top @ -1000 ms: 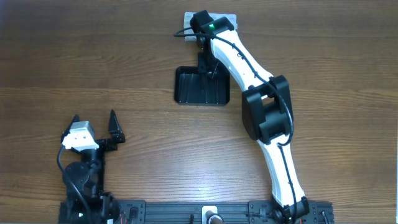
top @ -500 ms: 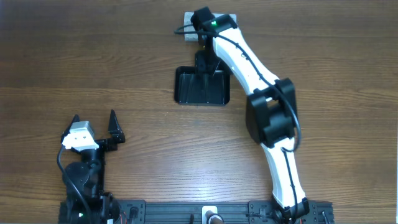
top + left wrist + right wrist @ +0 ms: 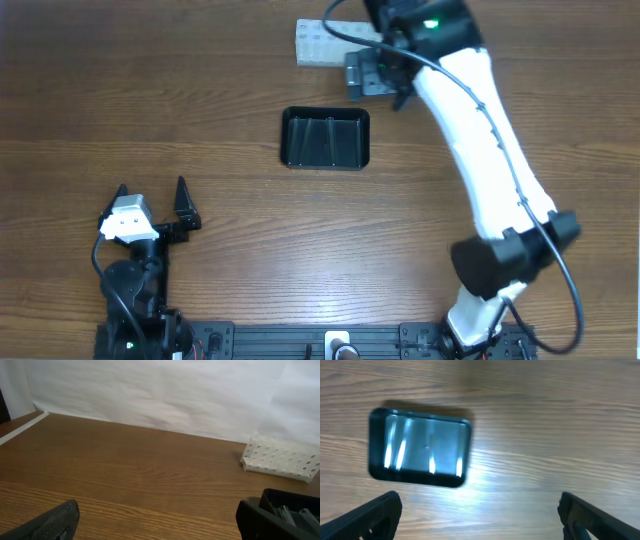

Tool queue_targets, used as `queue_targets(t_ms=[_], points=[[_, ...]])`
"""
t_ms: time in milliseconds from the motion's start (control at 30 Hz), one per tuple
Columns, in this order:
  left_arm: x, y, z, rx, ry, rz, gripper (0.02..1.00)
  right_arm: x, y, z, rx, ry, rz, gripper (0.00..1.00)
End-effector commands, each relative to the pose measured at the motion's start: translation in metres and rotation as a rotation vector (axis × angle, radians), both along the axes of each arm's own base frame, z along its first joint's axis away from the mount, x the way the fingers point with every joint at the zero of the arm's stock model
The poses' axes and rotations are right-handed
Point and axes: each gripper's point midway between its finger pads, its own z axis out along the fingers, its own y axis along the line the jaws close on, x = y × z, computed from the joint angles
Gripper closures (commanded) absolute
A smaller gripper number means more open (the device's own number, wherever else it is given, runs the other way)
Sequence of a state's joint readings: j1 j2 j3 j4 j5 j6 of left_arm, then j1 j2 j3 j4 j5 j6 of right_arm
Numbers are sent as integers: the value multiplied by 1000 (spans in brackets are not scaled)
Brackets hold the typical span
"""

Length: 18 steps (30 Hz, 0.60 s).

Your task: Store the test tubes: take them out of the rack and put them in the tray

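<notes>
High beside the black tray (image 3: 374, 450) holding test tubes (image 3: 399, 451), with right gripper (image 3: 479, 505) spread and empty: scan the white rack (image 3: 325, 42) for leftovers, drop straight down over any, pinch gently near the top.

Bright even light fr above, faint soft shadows, glare streaks in tray (image 3: 415, 481), sheen on table (image 3: 520, 460)
</notes>
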<state>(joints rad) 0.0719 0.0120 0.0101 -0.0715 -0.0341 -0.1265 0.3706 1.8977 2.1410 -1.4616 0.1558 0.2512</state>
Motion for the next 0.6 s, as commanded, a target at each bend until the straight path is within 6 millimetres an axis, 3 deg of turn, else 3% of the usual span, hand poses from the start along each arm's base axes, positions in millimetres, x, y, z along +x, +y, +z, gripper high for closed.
queue_targets(t_ms=[33,133,200,367,467,600], points=[[0,0,-1,15,0,3,23,-30,-39,56,-41,-125,-35,7],[0,0,-1,15,1,3,20,-59,-59,72,-32,-164,-64,7],[0,0,-1,15,0,3,20,-83,-72,72,-31,-170,-81,7],[0,0,-1,15,1,3,23,-139,-96,42,-63,-187,-36,9],[0,0,-1,15,1,3,20,-146,-97,23,-62,-271,13,7],[0,0,-1,15,1,3,20,-126,-78,11,-2,-471,122,7]])
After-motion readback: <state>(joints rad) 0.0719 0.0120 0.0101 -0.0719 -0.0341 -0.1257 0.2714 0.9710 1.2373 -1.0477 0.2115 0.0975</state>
